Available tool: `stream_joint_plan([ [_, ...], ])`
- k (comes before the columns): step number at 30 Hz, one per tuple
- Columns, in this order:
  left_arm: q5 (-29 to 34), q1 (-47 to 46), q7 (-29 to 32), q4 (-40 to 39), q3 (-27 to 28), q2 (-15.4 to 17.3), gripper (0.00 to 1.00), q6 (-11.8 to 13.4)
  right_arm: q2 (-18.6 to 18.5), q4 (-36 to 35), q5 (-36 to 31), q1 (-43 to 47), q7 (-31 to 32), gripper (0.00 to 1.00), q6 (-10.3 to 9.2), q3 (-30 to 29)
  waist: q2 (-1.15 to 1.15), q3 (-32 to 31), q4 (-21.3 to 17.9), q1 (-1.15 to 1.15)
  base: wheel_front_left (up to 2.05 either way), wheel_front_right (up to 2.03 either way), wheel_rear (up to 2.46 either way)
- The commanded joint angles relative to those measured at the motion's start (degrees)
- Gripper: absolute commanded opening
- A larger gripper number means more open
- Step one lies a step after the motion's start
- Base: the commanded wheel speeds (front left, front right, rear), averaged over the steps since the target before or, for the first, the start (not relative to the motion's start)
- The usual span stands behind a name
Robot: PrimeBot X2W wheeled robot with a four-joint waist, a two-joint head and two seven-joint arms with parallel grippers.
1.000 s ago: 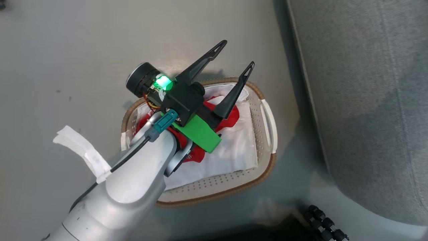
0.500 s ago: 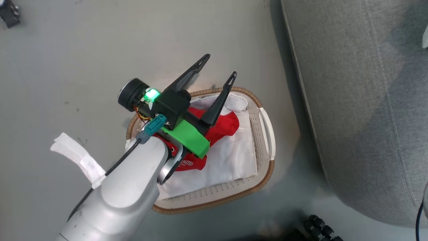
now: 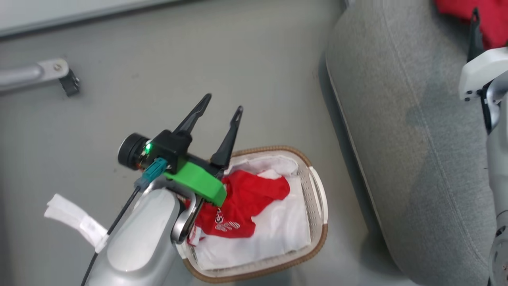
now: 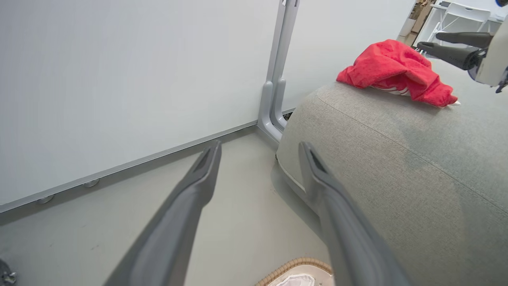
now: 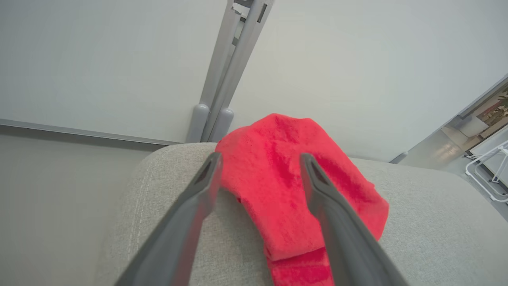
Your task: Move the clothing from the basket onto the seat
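Note:
The white perforated basket point(image 3: 318, 234) with its brown rim stands on the floor beside the grey seat point(image 3: 405, 119). In it, red clothing with white lettering point(image 3: 246, 198) lies on the white liner. My left gripper point(image 3: 224, 103) hovers open above the basket's far-left rim, its fingers empty point(image 4: 260, 146); the basket's rim point(image 4: 293, 264) shows below them. Another red garment point(image 5: 285, 190) lies crumpled on the seat point(image 5: 158, 198), near its rounded end point(image 4: 393, 67). My right gripper point(image 5: 260, 159) stands open just over that garment, the fingers apart and not pinching the fabric point(image 4: 430, 41).
A pale wall panel with a grey upright post point(image 4: 278, 71) stands behind the seat's end. A metal bar with a black foot point(image 3: 39, 73) lies on the grey floor at the far left. A white tape tag point(image 3: 75, 220) hangs off my left forearm.
The head view has swung, so the basket sits lower in the picture. My right arm and a red garment on the seat have come into sight. The left gripper stays open over the basket.

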Motion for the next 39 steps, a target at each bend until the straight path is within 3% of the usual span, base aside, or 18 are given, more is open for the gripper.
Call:
stream_joint_plan([
  [1,0.4,2.2,0.0,0.3,1.0,-0.1,1.00,0.4,0.5,-0.1,1.2,1.6,-0.2,1.00,-0.08,0.7,0.00,-8.1,2.8,0.00,0.00,0.00,0.00],
  [8,1.5,8.4,0.0,0.1,8.3,0.2,1.00,2.4,4.5,-3.7,9.5,6.2,-0.2,1.00,-0.08,5.0,0.00,-13.7,4.2,0.00,0.00,0.00,0.00],
  [14,1.7,15.3,0.0,-1.7,16.8,-0.4,1.00,3.6,7.1,-11.8,16.8,15.8,-0.2,1.00,-0.08,7.9,0.00,-15.8,5.5,0.00,0.00,0.00,0.00],
  [24,3.5,26.7,0.0,-4.3,27.7,-3.0,1.00,4.9,10.1,-24.8,21.4,33.8,-0.2,1.00,-0.08,11.7,0.00,-17.4,6.9,0.00,0.00,0.00,0.00],
  [30,4.7,30.2,0.0,-4.0,28.6,-5.0,1.00,2.9,10.3,-31.8,26.1,42.7,-0.2,1.00,-0.08,13.6,0.00,-19.1,8.0,0.00,0.00,0.00,0.00],
  [39,5.6,31.4,0.0,-2.0,28.0,-5.9,1.00,1.1,10.3,-33.5,29.0,49.6,-0.2,1.00,-0.08,16.3,0.00,-21.1,8.2,0.00,0.00,0.00,0.00],
])
